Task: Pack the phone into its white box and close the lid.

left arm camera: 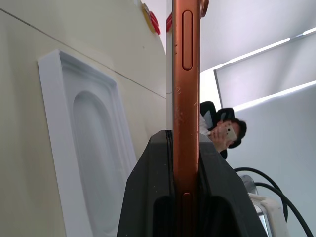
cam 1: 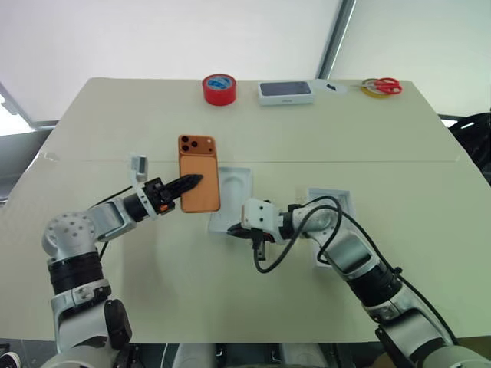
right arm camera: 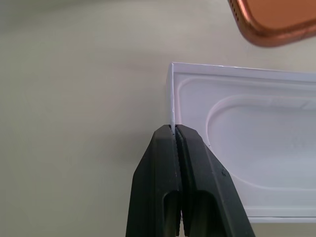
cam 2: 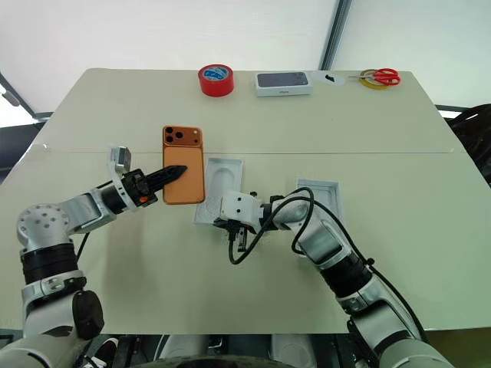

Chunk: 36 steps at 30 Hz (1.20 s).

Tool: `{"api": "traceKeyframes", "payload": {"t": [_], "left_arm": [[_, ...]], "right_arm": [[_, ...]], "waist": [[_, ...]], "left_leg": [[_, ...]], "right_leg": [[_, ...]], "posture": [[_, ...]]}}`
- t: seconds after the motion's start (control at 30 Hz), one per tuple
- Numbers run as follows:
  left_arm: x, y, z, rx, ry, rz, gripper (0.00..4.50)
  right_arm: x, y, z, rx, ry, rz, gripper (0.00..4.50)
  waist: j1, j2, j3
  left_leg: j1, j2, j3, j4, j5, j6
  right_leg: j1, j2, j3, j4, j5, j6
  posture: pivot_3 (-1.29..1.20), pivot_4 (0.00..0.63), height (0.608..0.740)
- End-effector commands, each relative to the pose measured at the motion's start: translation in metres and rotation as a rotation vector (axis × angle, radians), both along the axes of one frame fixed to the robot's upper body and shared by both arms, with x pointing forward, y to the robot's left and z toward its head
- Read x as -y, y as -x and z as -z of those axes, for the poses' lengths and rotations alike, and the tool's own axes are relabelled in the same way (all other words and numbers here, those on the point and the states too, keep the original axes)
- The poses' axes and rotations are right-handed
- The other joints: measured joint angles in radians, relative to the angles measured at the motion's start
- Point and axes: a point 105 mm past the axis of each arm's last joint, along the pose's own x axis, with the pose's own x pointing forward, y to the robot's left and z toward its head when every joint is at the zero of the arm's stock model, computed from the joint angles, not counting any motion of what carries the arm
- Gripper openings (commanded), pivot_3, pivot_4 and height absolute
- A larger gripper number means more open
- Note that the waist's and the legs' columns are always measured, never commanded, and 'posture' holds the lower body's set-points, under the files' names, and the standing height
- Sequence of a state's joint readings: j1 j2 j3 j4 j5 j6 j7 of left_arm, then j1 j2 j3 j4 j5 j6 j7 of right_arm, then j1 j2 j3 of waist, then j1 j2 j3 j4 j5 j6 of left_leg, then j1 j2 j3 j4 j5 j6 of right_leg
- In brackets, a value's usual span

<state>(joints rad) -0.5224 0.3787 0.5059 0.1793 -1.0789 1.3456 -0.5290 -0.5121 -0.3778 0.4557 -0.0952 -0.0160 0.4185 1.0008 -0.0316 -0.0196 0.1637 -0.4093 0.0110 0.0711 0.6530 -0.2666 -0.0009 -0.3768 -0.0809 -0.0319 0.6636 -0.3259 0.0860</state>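
Phone [cam 1: 199,174], head view: clamped by left end effector [cam 1: 192,181] above the bench [cam 1: 383,138], beside the insert [cam 1: 232,195]. Left wrist: fingers pinch its flat faces; stiff, slick, likely fragile. Right wrist: right end effector [right arm camera: 174,129] clenched on insert's rim.

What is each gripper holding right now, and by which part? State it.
The left gripper clamps the phone flat between its fingers, at the long side edge. The right gripper pinches the thin end wall of the white insert.
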Motion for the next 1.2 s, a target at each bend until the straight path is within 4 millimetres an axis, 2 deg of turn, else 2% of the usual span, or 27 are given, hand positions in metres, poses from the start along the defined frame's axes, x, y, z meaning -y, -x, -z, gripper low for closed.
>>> {"api": "traceKeyframes", "payload": {"t": [0.03,0.13,0.17,0.2,0.3,0.37,0.47,0.53,0.67,0.73,0.8,0.87,0.9,1.03,1.13,1.2], "left_arm": [[0.007,-0.001,-0.009,0.043,0.019,0.025,0.00],[0.012,0.000,0.000,0.018,0.004,0.039,0.00],[0.013,0.000,0.001,0.018,0.001,0.039,0.00],[0.013,-0.001,0.001,0.017,0.003,0.038,0.00],[0.014,-0.003,0.004,-0.001,0.011,0.045,0.00],[0.020,-0.003,0.008,-0.013,0.013,0.061,0.00],[0.026,-0.003,0.018,-0.047,0.003,0.081,0.00],[0.027,-0.004,0.025,-0.072,-0.003,0.076,0.00],[0.032,-0.006,0.027,-0.085,0.008,0.091,0.00],[0.035,-0.006,0.029,-0.091,0.000,0.102,1.02],[0.036,-0.008,0.029,-0.108,0.007,0.108,1.78],[0.037,-0.009,0.031,-0.120,-0.009,0.113,2.85],[0.038,-0.010,0.033,-0.134,-0.031,0.119,3.22],[0.041,-0.010,0.034,-0.122,-0.102,0.137,3.22],[0.047,-0.009,0.018,-0.063,-0.157,0.177,3.22],[0.044,-0.010,0.018,-0.045,-0.204,0.171,3.22]], "right_arm": [[-0.004,0.007,-0.025,0.047,-0.055,-0.056,0.90],[0.006,0.016,-0.031,0.069,-0.028,-0.117,2.35],[0.008,0.016,-0.037,0.087,-0.041,-0.124,3.01],[0.011,0.017,-0.044,0.093,-0.058,-0.129,3.48],[0.029,0.009,-0.062,0.057,-0.102,-0.100,3.48],[0.052,-0.014,-0.056,0.111,-0.030,-0.011,3.48],[0.073,-0.039,-0.044,0.173,0.066,0.083,3.48],[0.077,-0.049,-0.041,0.209,0.082,0.115,3.48],[0.070,-0.050,-0.040,0.209,0.051,0.103,3.48],[0.068,-0.049,-0.038,0.212,0.047,0.101,3.52],[0.068,-0.049,-0.037,0.215,0.045,0.102,3.52],[0.067,-0.049,-0.036,0.219,0.048,0.102,3.52],[0.067,-0.049,-0.036,0.218,0.046,0.102,3.52],[0.066,-0.049,-0.036,0.217,0.042,0.103,3.52],[0.065,-0.049,-0.034,0.219,0.039,0.106,3.52],[0.065,-0.051,-0.034,0.221,0.037,0.110,3.52]], "waist": [[0.003,0.000,0.000],[0.013,0.000,0.000],[0.015,0.000,0.000],[0.016,0.000,0.000],[0.017,-0.001,0.001],[0.019,-0.001,0.001],[0.021,-0.002,0.001],[0.018,-0.002,0.001],[0.012,-0.002,0.002],[0.014,-0.002,0.002],[0.019,-0.002,0.002],[0.023,-0.002,0.002],[0.023,-0.002,0.002],[0.021,-0.002,0.002],[0.022,-0.002,0.002],[0.020,-0.002,0.002]], "left_leg": [[0.000,0.000,0.000,0.000,0.000,0.000],[0.000,0.000,0.000,0.001,0.000,0.000],[0.000,0.000,0.000,0.001,0.000,0.000],[0.000,0.000,0.000,0.001,0.000,0.000],[0.000,0.000,0.000,0.001,0.000,0.000],[0.000,0.000,0.000,0.002,0.000,0.000],[0.000,0.000,0.000,0.004,-0.001,0.001],[0.000,0.000,0.000,0.004,-0.001,0.001],[0.000,0.002,0.000,0.004,-0.001,0.001],[0.000,0.002,0.000,0.005,0.000,0.001],[0.000,0.002,0.000,0.006,0.000,0.001],[0.000,0.002,-0.001,0.008,-0.001,0.001],[0.000,0.002,-0.001,0.008,-0.001,0.001],[0.000,0.002,-0.001,0.009,-0.001,0.001],[0.000,0.002,-0.001,0.009,-0.001,0.001],[0.000,0.002,-0.001,0.009,-0.001,0.001]], "right_leg": [[0.000,0.000,0.000,0.000,0.000,0.000],[0.000,0.000,0.000,0.000,0.000,0.000],[0.001,0.000,0.000,0.000,0.000,0.000],[0.001,0.000,0.000,0.000,0.000,0.000],[0.001,0.000,0.000,0.000,0.000,0.000],[0.001,0.000,0.000,0.000,0.000,0.000],[0.003,0.000,-0.001,0.000,0.000,0.000],[0.003,0.000,-0.001,0.000,0.000,0.000],[0.002,0.002,-0.001,0.000,0.000,0.000],[0.002,0.002,-0.001,0.000,0.000,0.000],[0.003,0.002,-0.001,0.000,0.000,0.000],[0.004,0.002,-0.001,0.000,0.000,0.000],[0.005,0.002,-0.002,0.000,0.000,0.000],[0.005,0.002,-0.002,0.001,0.000,0.000],[0.005,0.002,-0.002,0.001,0.000,0.000],[0.005,0.002,-0.002,0.001,0.000,0.000]], "posture": [[0.00,0.150,0.730],[0.00,0.150,0.730],[0.00,0.150,0.730],[0.00,0.150,0.730],[0.00,0.150,0.730],[0.00,0.150,0.730],[0.00,0.150,0.730],[0.00,0.150,0.730],[0.00,0.150,0.730],[0.00,0.150,0.730],[0.00,0.150,0.730],[0.00,0.150,0.730],[0.00,0.150,0.730],[0.00,0.150,0.730],[0.00,0.150,0.730],[0.00,0.150,0.730]]}}
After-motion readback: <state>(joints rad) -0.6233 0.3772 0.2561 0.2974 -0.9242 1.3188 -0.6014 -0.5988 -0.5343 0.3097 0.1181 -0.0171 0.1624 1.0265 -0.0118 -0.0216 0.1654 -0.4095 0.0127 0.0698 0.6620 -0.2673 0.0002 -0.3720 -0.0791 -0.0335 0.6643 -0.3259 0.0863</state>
